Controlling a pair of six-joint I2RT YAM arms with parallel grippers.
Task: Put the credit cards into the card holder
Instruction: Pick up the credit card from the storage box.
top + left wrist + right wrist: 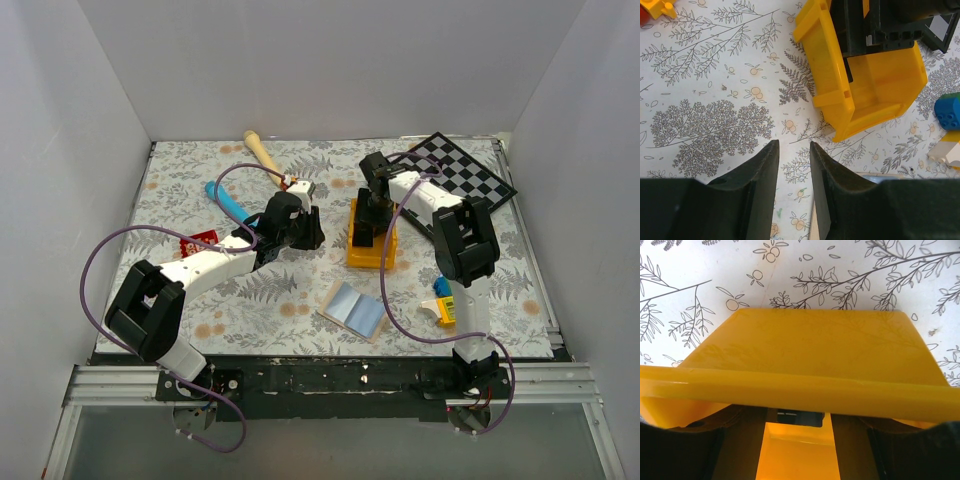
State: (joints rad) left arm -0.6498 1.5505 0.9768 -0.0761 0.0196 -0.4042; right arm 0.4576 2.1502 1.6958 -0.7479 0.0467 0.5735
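Note:
The card holder (352, 308) lies open on the floral table, pale blue lining up; a strip of it (875, 176) shows by my left fingers. A red card (198, 241) lies at the left beside my left arm. My left gripper (312, 236) is open and empty (792, 150), well above bare table, pointing toward the yellow bin (372, 250). My right gripper (368, 232) reaches down into that bin, open (797, 450). A small dark rectangular thing with pale marks (800, 417) lies against the bin's wall beyond the fingertips; I cannot tell if it is a card.
The yellow bin (875, 85) stands between both grippers. A chessboard (462, 170) lies at the back right. Blue, yellow and white blocks (442, 300) sit by the right arm. A wooden stick (262, 152) and a blue tool (228, 200) lie at the back left.

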